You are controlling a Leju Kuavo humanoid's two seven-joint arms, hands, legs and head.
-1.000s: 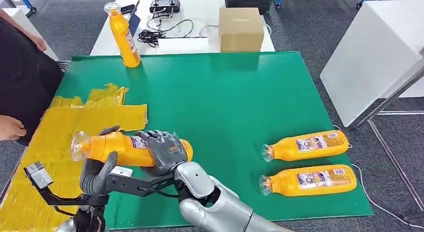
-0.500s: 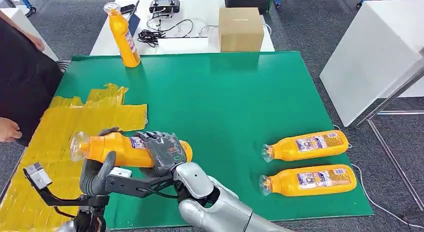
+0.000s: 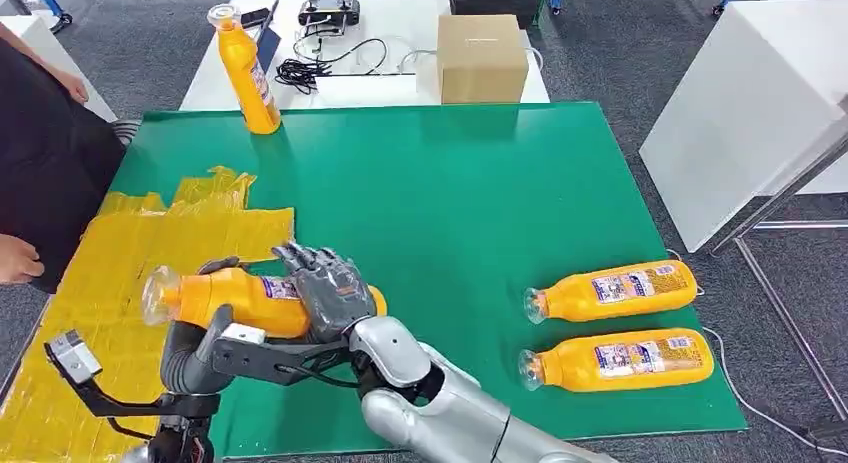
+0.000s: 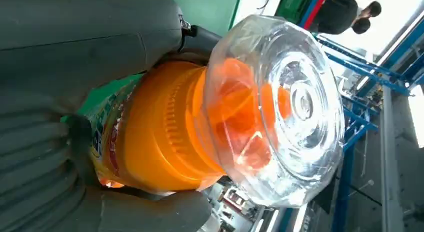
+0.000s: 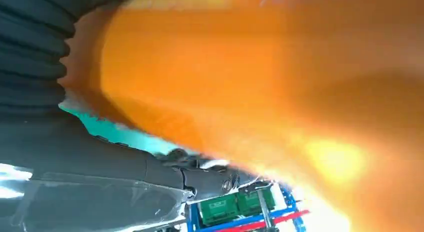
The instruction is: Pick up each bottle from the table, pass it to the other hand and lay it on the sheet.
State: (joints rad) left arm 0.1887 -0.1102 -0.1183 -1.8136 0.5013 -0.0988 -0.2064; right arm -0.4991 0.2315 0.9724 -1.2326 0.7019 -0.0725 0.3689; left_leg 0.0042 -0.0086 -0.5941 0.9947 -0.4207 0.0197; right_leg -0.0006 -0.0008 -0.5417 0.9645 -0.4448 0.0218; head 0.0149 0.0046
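the orange bottle (image 3: 250, 298) lies crosswise above the green mat's (image 3: 450, 203) near edge, clear cap toward the crinkled yellow sheet (image 3: 110, 273) just to its left. the left hand (image 3: 195, 343) is wrapped round its neck end; the right hand's (image 3: 325, 288) fingers are lifted apart over its smooth body. two glossy bottles (image 3: 610, 323) lie far right

Four orange bottles (image 3: 235, 298), one cardboard box (image 3: 481, 58).

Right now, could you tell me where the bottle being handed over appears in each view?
Head view: held bottle, lower left, above the sheet's edge.
Left wrist view: its clear cap faces the camera.
Right wrist view: blurred orange body up close.
Shared landmark: green mat.
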